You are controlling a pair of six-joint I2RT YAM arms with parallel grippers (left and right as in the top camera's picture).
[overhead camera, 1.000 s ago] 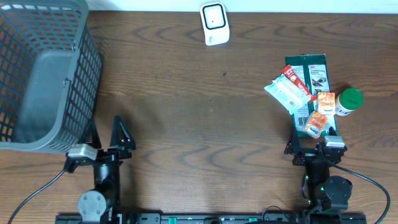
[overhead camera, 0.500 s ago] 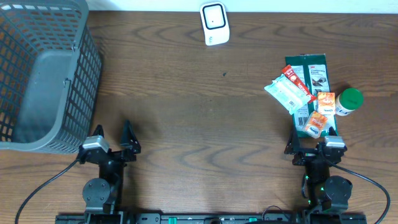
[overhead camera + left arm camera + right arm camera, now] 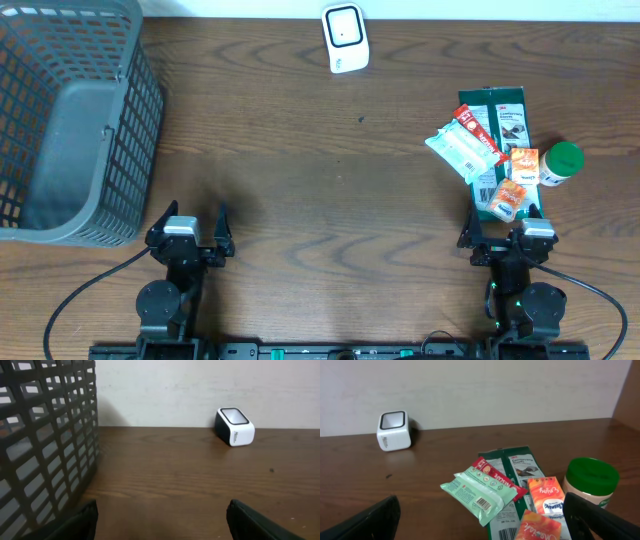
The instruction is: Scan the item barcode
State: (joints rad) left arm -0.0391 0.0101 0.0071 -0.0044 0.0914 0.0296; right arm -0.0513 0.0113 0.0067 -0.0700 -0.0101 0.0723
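Mint-green plastic packet (image 3: 480, 495), barcode up, lay atop a dark green pouch (image 3: 520, 467) just ahead of my right end effector (image 3: 505, 238), spread wide, empty; left end effector (image 3: 190, 232), also wide, sat well apart.

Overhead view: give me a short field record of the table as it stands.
scanner: white barcode scanner, far edge, centre
basket: grey basket, far left
items: pile on the right: green package, mint pouch, orange sachets, green-lidded jar
left gripper: open, holding nothing
right gripper: open, at the pile's near side, holding nothing
scan: no item picked up yet
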